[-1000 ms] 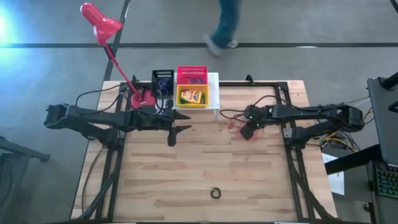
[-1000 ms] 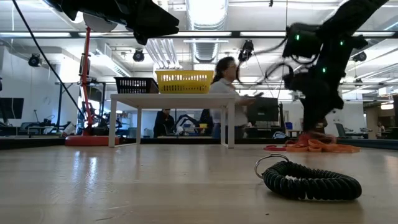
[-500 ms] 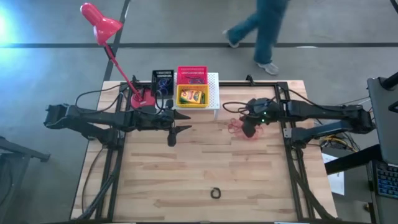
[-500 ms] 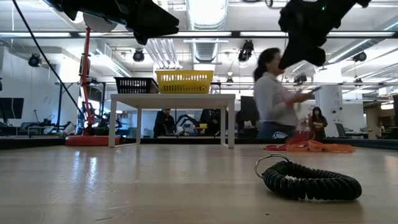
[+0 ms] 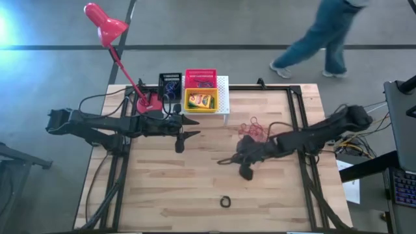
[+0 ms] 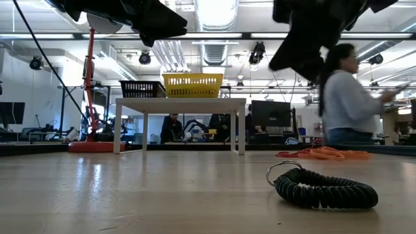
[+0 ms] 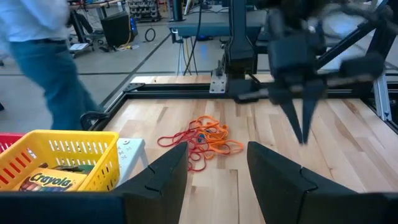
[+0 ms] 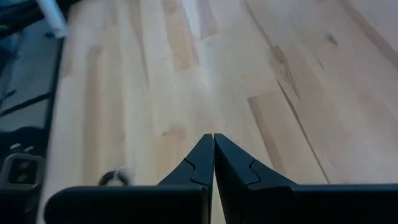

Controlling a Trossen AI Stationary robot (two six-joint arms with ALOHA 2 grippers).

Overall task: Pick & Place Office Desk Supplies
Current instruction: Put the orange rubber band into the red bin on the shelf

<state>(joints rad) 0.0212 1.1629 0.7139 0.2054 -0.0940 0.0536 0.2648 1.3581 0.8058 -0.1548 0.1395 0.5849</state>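
While the left gripper is held just in front of the yellow basket, its fingers are kept apart and nothing is gripped. The right gripper is seen well in front of that basket, above the bare desk, with its fingers pressed together and empty. A crayon box is laid inside the yellow basket. The red-orange rubber bands are piled to the right of the basket, and the black coiled ring is found far in front of it.
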